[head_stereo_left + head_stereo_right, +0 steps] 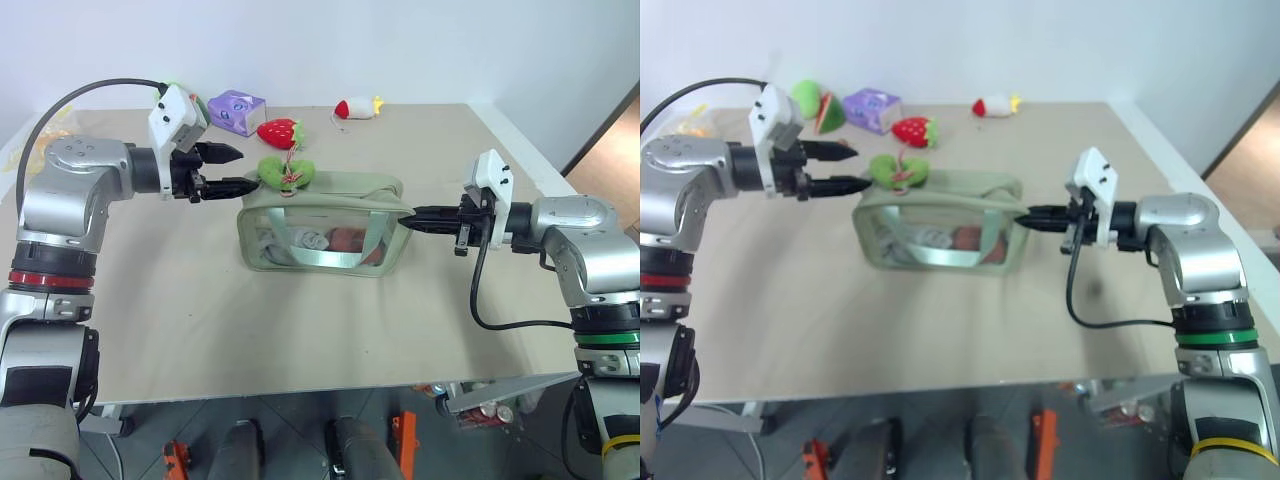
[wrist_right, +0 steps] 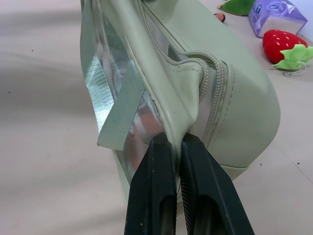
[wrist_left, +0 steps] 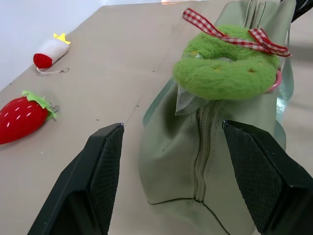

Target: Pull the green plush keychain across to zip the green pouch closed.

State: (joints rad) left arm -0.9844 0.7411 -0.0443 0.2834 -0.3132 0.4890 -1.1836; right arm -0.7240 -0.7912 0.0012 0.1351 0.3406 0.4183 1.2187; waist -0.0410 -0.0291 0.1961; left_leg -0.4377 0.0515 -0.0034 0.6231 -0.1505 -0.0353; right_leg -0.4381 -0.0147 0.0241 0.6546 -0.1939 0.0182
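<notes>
Resting near the middle of the beige tabletop (image 1: 200, 320), the green pouch (image 1: 330, 225) stands upright with its clear plastic side panel toward the robot, a few items dimly visible inside. The green plush keychain (image 1: 287, 172) lies on the pouch's top at the end on the robot's left, its red-and-white checked ribbon draped over it; in the left wrist view the zipper below the plush looks closed down to that end of the pouch. The left gripper (image 1: 232, 169) hovers just beside that end with its two black fingers spread wide, holding nothing (the plush sits just beyond the fingertips, apart from them). At the opposite end, the right gripper (image 1: 412, 219) has its fingers pressed together on a fold of the pouch's fabric at the end seam, beside the zipper's end, and the pouch's green strap (image 2: 120, 110) hangs along the clear panel close to that pinch. Farther back on the tabletop lie a red plush strawberry (image 1: 279, 132), a small purple box (image 1: 236, 111), and a white plush with a red end and yellow tip (image 1: 357, 108), all well apart from the pouch. Another green plush with a watermelon slice (image 1: 815, 105) sits near the purple box.
</notes>
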